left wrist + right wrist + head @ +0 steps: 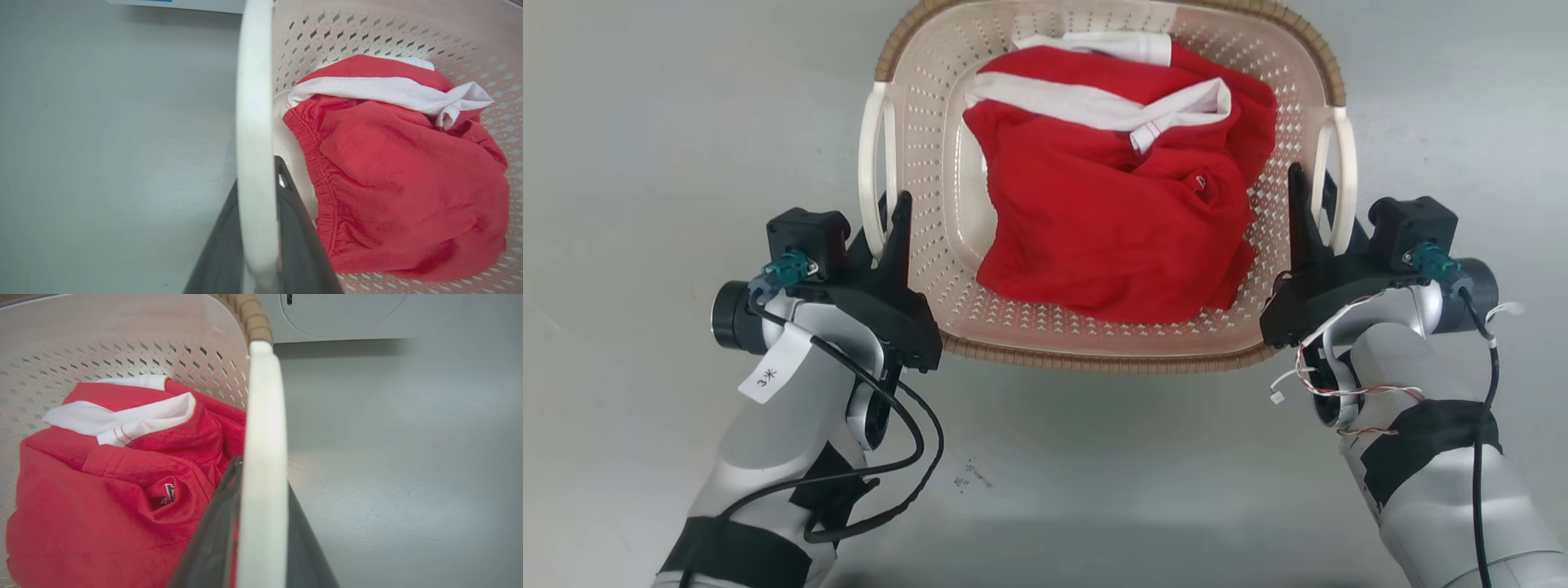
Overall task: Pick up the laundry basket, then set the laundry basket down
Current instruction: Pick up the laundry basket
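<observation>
grey floor (645, 122) below laundry basket (935, 163) (rigid, likely light w/ one red garment (1111, 229)); white side handles (872, 155) are clamped by left gripper (890, 214) & right gripper (1309, 194).

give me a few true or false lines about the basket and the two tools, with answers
1. The laundry basket holds a red garment with white trim. True.
2. The left tool has its fingers either side of the white left handle. True.
3. The right tool hangs well clear of the basket. False: its fingers are closed on the right handle.
4. The basket's rim is blue. False: it is brown with a woven look.
</observation>
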